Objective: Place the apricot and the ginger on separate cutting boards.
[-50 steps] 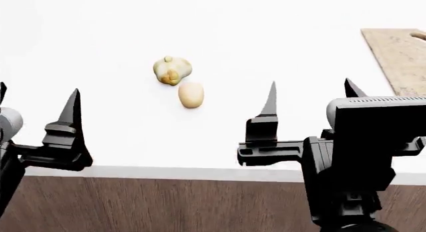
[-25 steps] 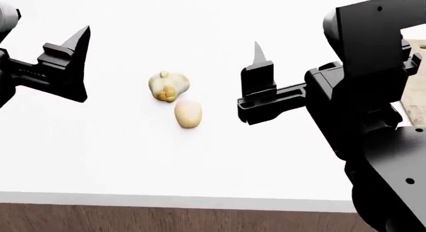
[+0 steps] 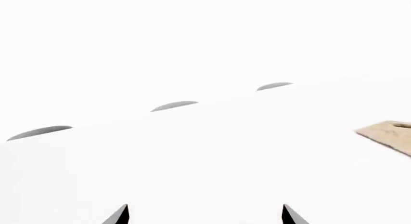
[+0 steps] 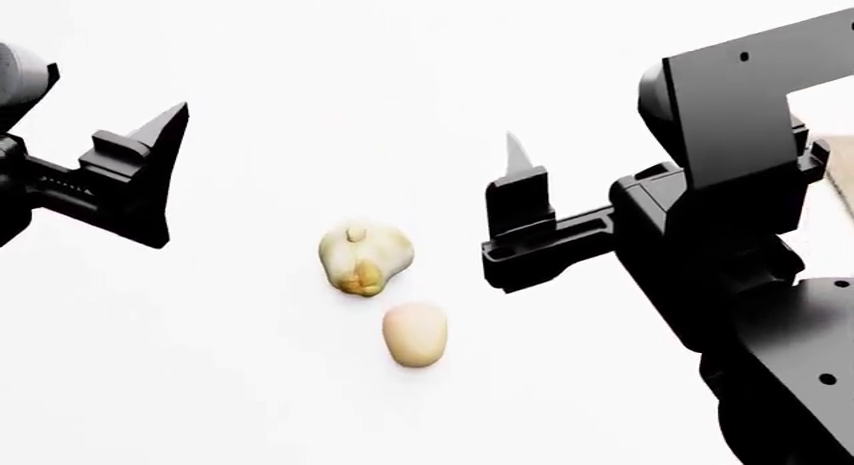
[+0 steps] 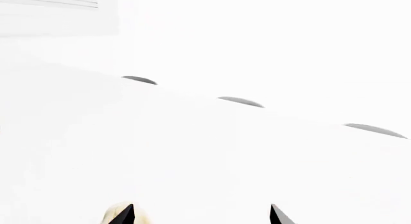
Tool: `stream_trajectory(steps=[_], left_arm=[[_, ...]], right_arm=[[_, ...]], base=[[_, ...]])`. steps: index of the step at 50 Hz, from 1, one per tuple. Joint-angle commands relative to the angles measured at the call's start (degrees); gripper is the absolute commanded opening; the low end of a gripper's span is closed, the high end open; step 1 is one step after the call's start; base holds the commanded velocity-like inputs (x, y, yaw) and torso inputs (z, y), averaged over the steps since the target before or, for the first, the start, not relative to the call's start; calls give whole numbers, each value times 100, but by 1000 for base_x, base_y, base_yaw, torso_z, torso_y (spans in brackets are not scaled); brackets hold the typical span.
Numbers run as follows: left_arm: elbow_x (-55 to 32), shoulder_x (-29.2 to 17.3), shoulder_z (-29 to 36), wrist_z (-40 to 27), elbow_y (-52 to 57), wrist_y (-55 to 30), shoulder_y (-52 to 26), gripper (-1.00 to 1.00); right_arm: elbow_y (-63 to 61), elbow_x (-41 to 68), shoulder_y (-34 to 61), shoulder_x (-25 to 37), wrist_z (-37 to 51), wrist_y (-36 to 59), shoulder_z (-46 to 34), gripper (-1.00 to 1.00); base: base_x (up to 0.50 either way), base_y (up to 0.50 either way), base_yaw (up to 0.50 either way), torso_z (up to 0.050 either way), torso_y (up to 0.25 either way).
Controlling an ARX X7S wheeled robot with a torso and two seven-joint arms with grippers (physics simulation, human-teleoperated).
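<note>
Ginger point(image 4: 363, 259) and apricot point(image 4: 415, 333) lie side by side on my bench point(image 4: 240, 385); both end effectors, left point(image 3: 204, 214) and right point(image 5: 200, 214), gape empty.

A bright white tabletop point(image 4: 400, 75) — evenly lit — with 3 dark slots point(image 5: 241, 101) along its far edge.

Black blocky arms point(image 4: 721, 235) — pointed claw tips, small screws.
</note>
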Motion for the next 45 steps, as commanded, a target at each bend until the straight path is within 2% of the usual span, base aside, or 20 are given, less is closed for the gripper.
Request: stream_trajectory(steps=[1, 6, 17, 30, 45], left_arm=[[-52, 29, 71, -10, -50, 45, 76, 100], [-95, 1, 33, -19, -40, 14, 106, 100], [-121, 36, 142, -78, -52, 35, 132, 100], [-168, 26, 173, -111, -52, 97, 276, 100], [-339, 15, 66, -180, 29, -73, 185, 100]], right_arm=[[-5, 74, -130, 61, -72, -58, -51, 100], [-113, 262, -224, 4, -72, 135, 24, 100], [-587, 1369, -485, -226, 142, 1187, 308, 100], [-402, 1533, -1085, -146, 265, 732, -164, 100], [283, 1013, -840, -80, 262, 312, -970, 100]], base=[[402, 176, 0, 0, 0], [365, 173, 0, 0, 3], [0, 0, 0, 0, 0], [0, 0, 0, 0, 0], [0, 0, 0, 0, 0]])
